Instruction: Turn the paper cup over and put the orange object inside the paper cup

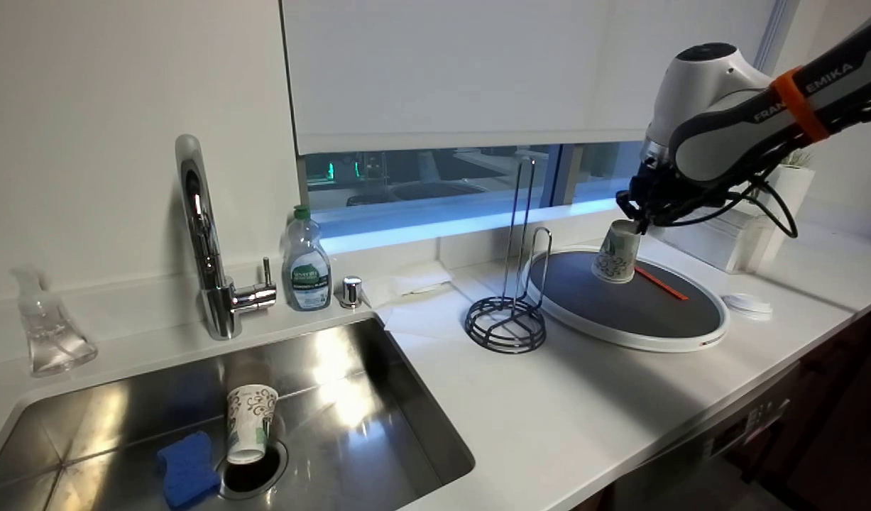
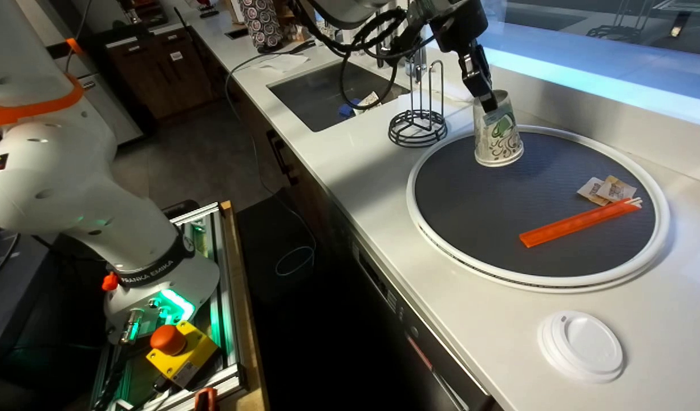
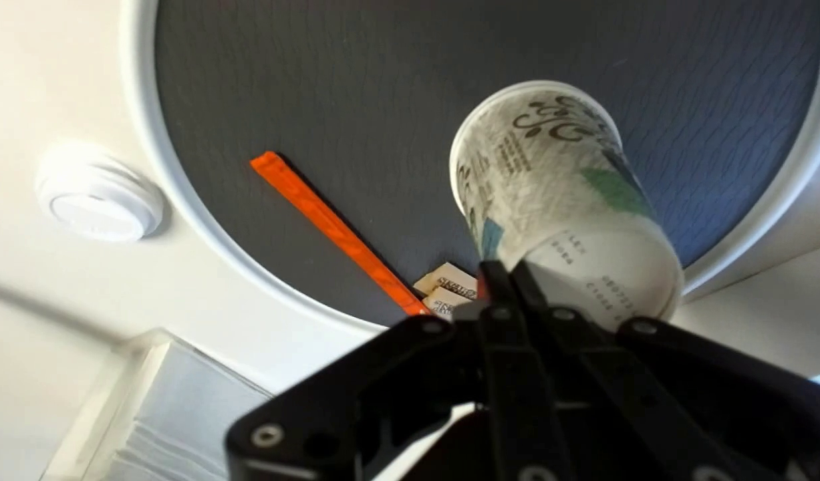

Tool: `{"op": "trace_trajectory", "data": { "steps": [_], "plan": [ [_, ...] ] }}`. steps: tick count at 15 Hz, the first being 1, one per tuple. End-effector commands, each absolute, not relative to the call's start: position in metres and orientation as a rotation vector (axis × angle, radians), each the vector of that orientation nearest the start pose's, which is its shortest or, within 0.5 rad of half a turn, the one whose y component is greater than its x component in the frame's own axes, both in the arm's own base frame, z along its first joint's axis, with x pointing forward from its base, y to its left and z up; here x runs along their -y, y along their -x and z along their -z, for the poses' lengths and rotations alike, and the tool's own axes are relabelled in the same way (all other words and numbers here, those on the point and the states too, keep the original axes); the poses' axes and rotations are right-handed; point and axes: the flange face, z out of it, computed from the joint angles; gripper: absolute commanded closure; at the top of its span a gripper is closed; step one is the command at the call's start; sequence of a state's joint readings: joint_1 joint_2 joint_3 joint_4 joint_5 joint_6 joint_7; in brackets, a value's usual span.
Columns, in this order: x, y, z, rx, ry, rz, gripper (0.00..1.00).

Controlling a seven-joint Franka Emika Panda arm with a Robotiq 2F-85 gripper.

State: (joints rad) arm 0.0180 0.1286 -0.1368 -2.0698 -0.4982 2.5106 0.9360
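1. Nearest, in the wrist view, the gripper point(image 3: 508, 267) is seen with its fingers drawn almost together, the base edge of the paper cup point(image 3: 550, 180) being pinched at their tips.
2. By that grip the paper cup is held mouth down and slightly tilted over the tray point(image 2: 458, 211); printed letters are shown on its base, and its wall is marked with brown scrolls and green and blue patches.
3. Below, on the dark surface of the tray, the orange object point(image 2: 572, 225) is laid flat, apart from the cup, with pale stick ends exposed at one end.
4. Just beside that end, two small packets point(image 2: 611, 189) are placed, one overlapping the other.
5. Near the tray's white rim, a white lid point(image 2: 583, 345) is set on the counter point(image 2: 498, 325).
6. Across the tray from the lid, a wire holder point(image 1: 507, 323) is stood upright between tray and sink point(image 1: 364, 454).
7. Farther off, inside the sink, another printed cup point(image 1: 250, 422) is laid on its side, partly over the drain point(image 1: 254, 477), and a blue sponge point(image 1: 188, 468) is seen just beside it.
8. Behind the sink, a faucet point(image 1: 205, 234) and a green-capped soap bottle point(image 1: 309, 273) are stood.
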Motion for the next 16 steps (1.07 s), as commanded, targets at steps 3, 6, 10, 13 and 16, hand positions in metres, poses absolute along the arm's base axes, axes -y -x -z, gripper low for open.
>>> {"op": "trace_trajectory", "data": {
  "steps": [3, 6, 10, 13, 16],
  "plan": [
    [0.044, -0.584, -0.391, -0.848, 3.428, 0.704, 0.99],
    [0.038, -0.581, -0.379, -0.682, 3.601, 0.709, 0.99],
    [0.031, -0.576, -0.362, -0.477, 3.77, 0.685, 0.99],
    [0.026, -0.574, -0.348, -0.368, 3.831, 0.667, 0.99],
    [0.023, -0.571, -0.335, -0.302, 3.863, 0.627, 0.99]
  ]
}}
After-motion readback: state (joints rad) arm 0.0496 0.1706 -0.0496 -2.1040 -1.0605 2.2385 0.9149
